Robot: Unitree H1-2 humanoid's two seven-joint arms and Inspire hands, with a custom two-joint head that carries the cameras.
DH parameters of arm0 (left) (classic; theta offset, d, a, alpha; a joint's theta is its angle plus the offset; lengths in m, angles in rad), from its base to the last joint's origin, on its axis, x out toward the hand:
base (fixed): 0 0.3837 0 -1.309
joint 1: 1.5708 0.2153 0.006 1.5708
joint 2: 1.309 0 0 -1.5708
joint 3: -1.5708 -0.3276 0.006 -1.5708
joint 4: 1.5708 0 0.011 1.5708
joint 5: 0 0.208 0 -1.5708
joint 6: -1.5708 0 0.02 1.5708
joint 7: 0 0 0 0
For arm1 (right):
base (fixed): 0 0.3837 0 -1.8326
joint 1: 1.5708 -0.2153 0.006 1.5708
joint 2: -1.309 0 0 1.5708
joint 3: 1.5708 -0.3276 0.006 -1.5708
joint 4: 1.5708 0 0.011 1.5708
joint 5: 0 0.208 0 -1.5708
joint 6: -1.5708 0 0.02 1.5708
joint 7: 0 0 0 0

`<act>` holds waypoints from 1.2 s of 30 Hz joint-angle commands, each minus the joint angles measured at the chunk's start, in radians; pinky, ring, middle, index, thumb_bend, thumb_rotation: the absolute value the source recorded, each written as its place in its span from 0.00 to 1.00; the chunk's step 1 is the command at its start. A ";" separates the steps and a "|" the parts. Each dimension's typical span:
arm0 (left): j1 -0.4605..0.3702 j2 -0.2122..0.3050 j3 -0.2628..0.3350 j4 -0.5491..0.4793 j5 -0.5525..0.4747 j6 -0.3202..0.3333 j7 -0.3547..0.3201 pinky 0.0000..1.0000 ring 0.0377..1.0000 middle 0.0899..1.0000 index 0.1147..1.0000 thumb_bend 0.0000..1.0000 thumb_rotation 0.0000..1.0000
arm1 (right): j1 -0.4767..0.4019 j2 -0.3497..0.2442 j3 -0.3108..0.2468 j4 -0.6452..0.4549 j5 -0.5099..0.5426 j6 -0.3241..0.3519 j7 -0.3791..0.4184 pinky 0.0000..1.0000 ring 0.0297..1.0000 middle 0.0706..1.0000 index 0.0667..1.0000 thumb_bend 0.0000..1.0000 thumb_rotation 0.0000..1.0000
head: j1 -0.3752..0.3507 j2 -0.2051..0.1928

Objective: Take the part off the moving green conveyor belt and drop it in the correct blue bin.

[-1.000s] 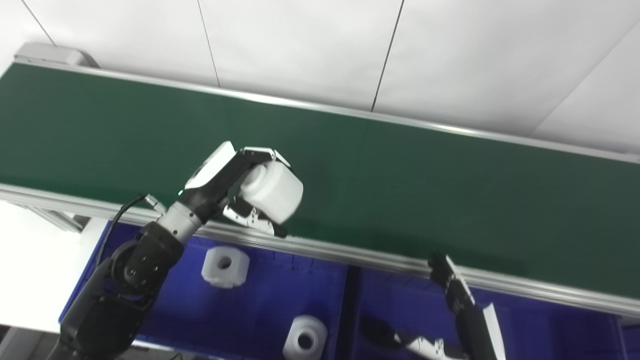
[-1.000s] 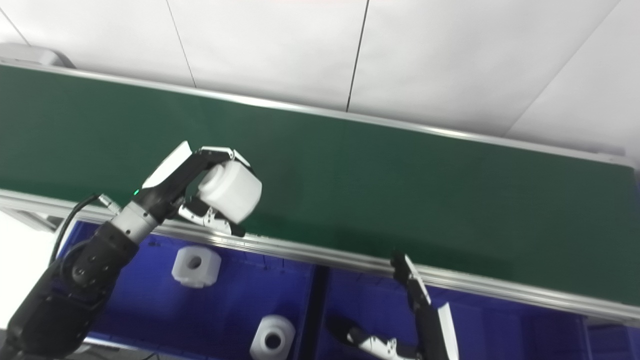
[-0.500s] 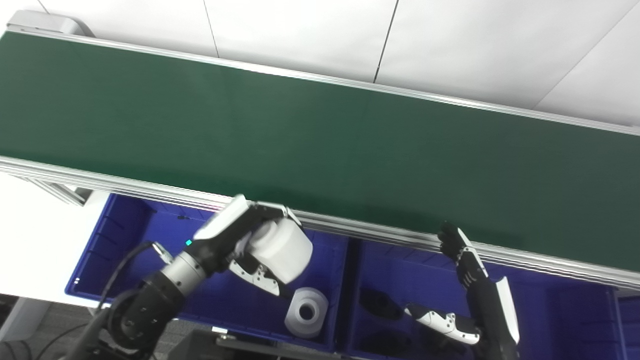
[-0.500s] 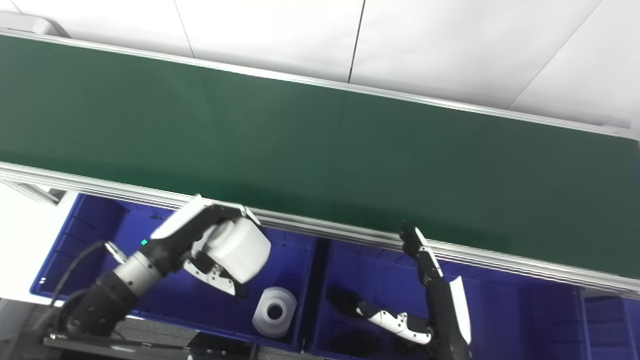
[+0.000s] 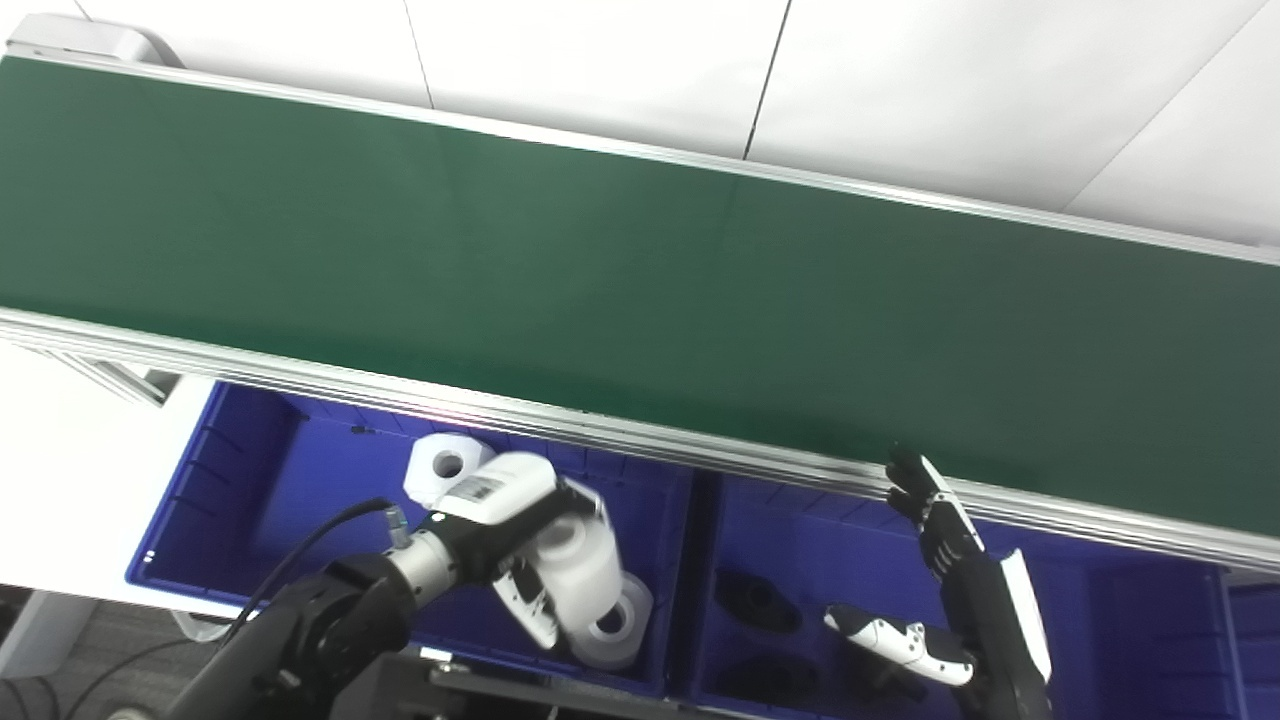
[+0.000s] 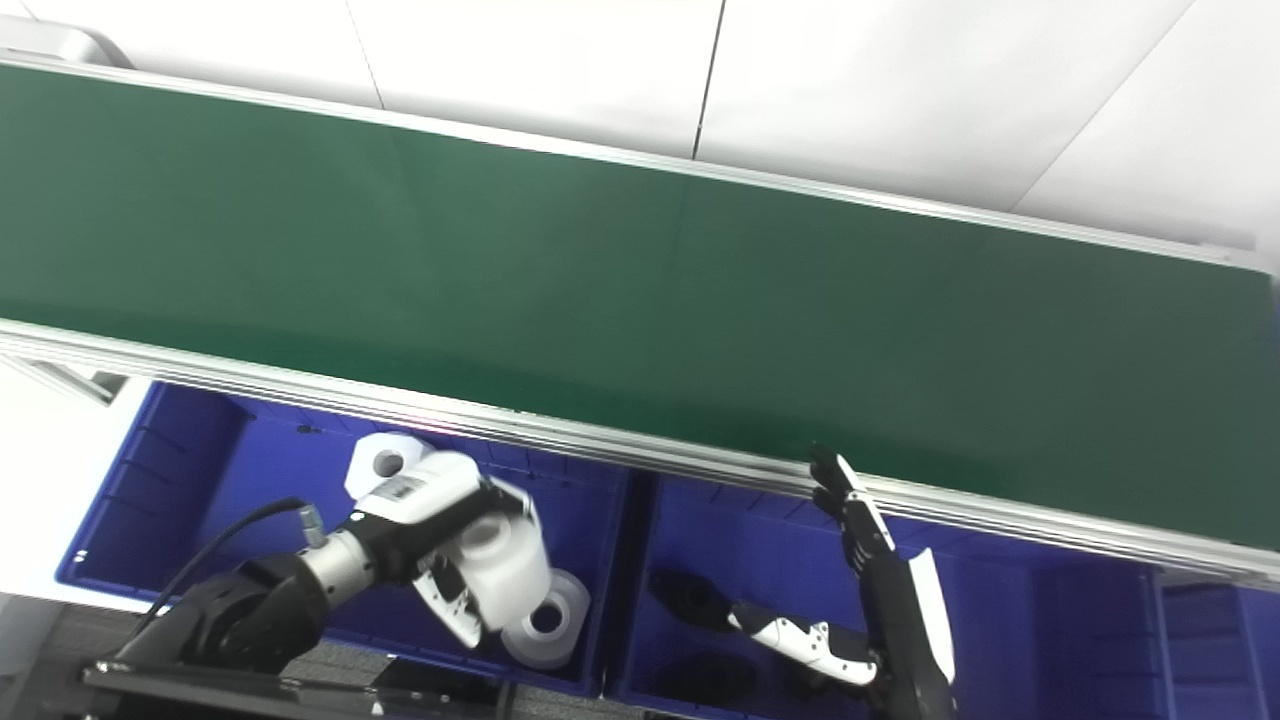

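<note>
White cylindrical part (image 5: 580,575), tilted, held over left blue bin (image 5: 250,480)

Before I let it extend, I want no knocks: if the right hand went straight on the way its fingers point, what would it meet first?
Probably the conveyor's metal rail. The right hand is open, its fingers pointing up and away with one tip overlapping the rail in view, the green conveyor belt beyond. Depth is unclear.

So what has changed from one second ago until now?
The left hand, shut on the white part, carried it from above the green belt down into the left blue bin, beside two white parts already there. It has not let go. The right hand stayed open over the right bin.
</note>
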State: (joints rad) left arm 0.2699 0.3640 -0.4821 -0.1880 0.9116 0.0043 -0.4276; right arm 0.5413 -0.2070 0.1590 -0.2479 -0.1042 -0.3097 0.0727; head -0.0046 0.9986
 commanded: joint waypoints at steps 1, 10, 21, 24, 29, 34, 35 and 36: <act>-0.022 0.000 -0.027 -0.065 0.153 0.081 -0.093 0.97 0.92 0.88 0.83 0.64 0.93 | 0.005 0.009 -0.011 -0.029 -0.002 0.011 0.001 0.90 0.93 0.94 0.91 0.82 0.40 | 0.000 0.001; 0.012 -0.001 0.026 -0.135 0.132 0.121 -0.098 1.00 1.00 1.00 0.97 0.91 1.00 | 0.009 0.040 -0.008 -0.030 -0.013 0.021 -0.001 0.90 0.93 0.93 0.90 0.83 0.40 | 0.017 -0.012; 0.119 -0.101 0.231 -0.073 -0.776 -0.201 0.035 0.85 0.89 0.88 0.84 0.78 0.57 | -0.003 0.058 0.022 -0.011 -0.072 0.011 0.009 0.87 0.90 0.91 0.90 0.83 0.43 | -0.015 -0.044; 0.101 -0.127 0.238 -0.050 -0.894 -0.230 0.012 0.88 0.89 0.87 0.82 0.80 0.55 | 0.000 0.074 0.040 0.001 -0.106 0.003 -0.002 0.85 0.89 0.90 0.89 0.84 0.42 | -0.074 -0.060; 0.055 -0.119 0.236 0.029 -0.985 -0.292 -0.024 0.86 0.88 0.86 0.81 0.79 0.46 | 0.006 0.100 0.076 0.019 -0.155 0.006 -0.011 0.84 0.88 0.90 0.89 0.84 0.39 | -0.126 -0.085; 0.027 -0.088 0.265 0.106 -1.025 -0.349 -0.031 0.86 0.88 0.85 0.80 0.79 0.43 | 0.013 0.146 0.122 0.049 -0.226 0.003 -0.035 0.83 0.88 0.89 0.88 0.84 0.40 | -0.240 -0.119; 0.020 -0.080 0.268 0.128 -1.037 -0.358 -0.039 0.86 0.88 0.85 0.80 0.79 0.43 | 0.015 0.157 0.127 0.055 -0.235 0.003 -0.044 0.84 0.89 0.89 0.88 0.84 0.40 | -0.255 -0.121; 0.014 -0.071 0.269 0.147 -1.051 -0.360 -0.049 0.85 0.88 0.85 0.81 0.79 0.43 | 0.014 0.166 0.131 0.064 -0.246 -0.003 -0.054 0.83 0.88 0.89 0.88 0.84 0.40 | -0.268 -0.123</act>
State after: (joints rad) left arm 0.2970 0.2763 -0.2226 -0.0499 -0.1104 -0.3178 -0.4634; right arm 0.5449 -0.0597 0.2811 -0.1694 -0.3400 -0.2810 0.0416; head -0.2606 0.8759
